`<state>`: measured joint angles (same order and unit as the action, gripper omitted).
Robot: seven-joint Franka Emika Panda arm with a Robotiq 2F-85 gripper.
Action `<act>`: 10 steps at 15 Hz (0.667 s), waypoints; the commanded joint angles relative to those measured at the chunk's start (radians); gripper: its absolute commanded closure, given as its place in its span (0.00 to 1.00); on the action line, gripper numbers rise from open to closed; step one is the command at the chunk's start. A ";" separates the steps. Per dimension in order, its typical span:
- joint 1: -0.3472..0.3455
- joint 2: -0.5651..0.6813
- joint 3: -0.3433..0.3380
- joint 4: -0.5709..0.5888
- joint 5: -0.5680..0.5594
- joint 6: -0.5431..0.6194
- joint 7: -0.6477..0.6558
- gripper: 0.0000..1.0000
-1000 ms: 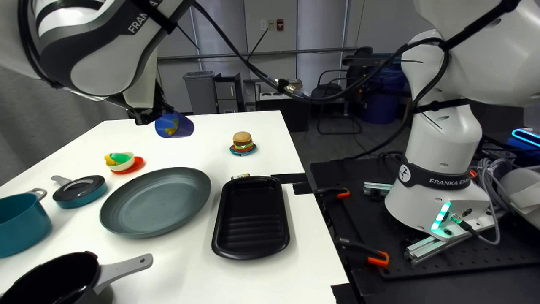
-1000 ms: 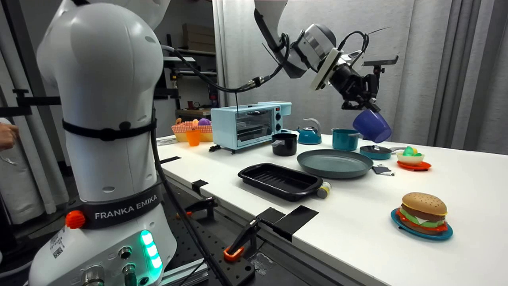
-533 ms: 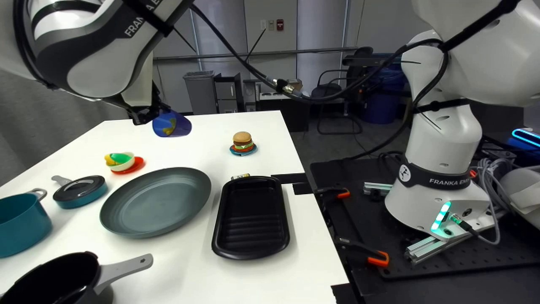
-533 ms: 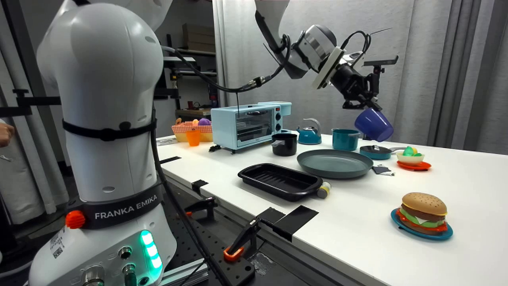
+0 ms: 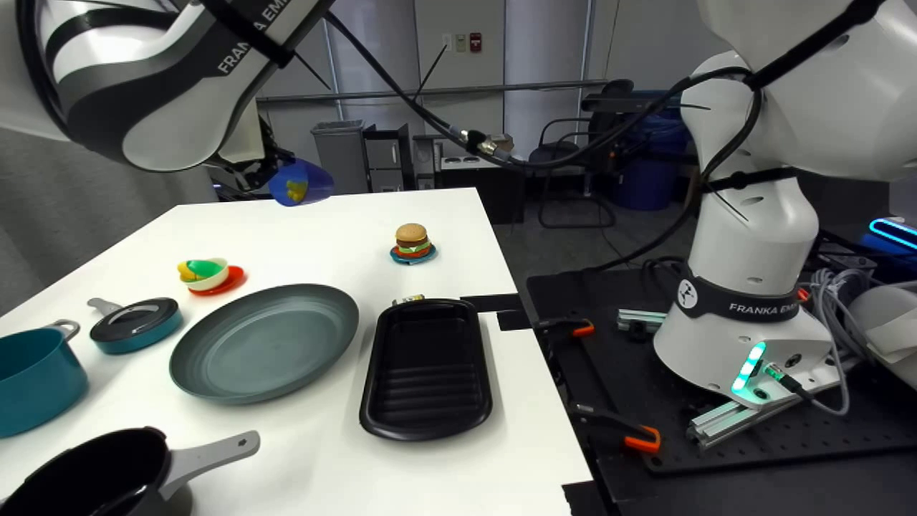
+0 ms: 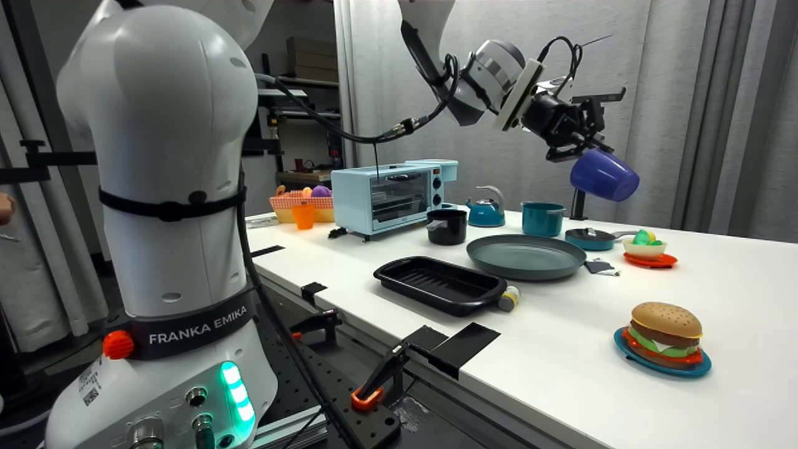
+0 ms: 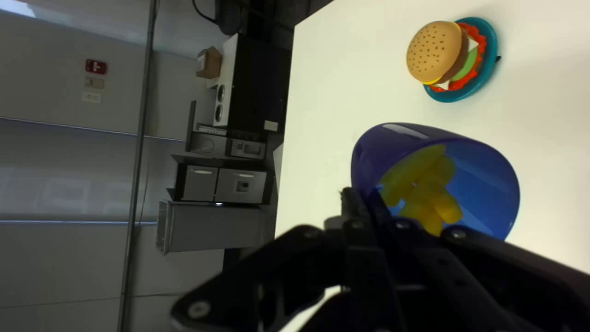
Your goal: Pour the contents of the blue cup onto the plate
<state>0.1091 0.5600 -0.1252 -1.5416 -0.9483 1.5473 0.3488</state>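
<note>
The blue cup (image 7: 488, 184) is held in my gripper (image 7: 366, 198), which is shut on its wall near the rim. The contents (image 7: 424, 184), several yellow stick pieces, lie inside the cup. They also show through the cup in an exterior view (image 5: 296, 190). The cup is tilted in the air in both exterior views (image 5: 315, 183) (image 6: 605, 174), with its mouth toward the gripper side. The gripper (image 6: 595, 146) is above the table. The large grey-teal plate (image 5: 265, 351) (image 6: 527, 257) lies on the table, with nothing on it, below and apart from the cup. The plate is out of the wrist view.
A black grill pan (image 5: 426, 373) is beside the plate. A burger toy (image 6: 664, 333), a bowl on a red saucer (image 6: 648, 252), a small lidded pan (image 5: 136, 326), a teal pot (image 6: 541, 218), a black pot (image 6: 446, 226) and a toy oven (image 6: 389, 196) also stand around.
My gripper has risen with the cup. In the exterior views the cup is higher and further right, and its tilt has changed slightly. The contents stay in it.
</note>
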 commanded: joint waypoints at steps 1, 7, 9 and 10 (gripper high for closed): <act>0.011 0.038 0.008 0.057 -0.107 -0.087 -0.046 0.99; 0.115 0.212 0.090 0.235 -0.146 -0.272 -0.023 0.99; 0.156 0.272 0.101 0.306 -0.160 -0.307 -0.043 0.99; 0.170 0.294 0.100 0.331 -0.169 -0.314 -0.050 0.99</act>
<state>0.2473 0.7410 -0.0289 -1.3655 -1.0718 1.3097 0.3362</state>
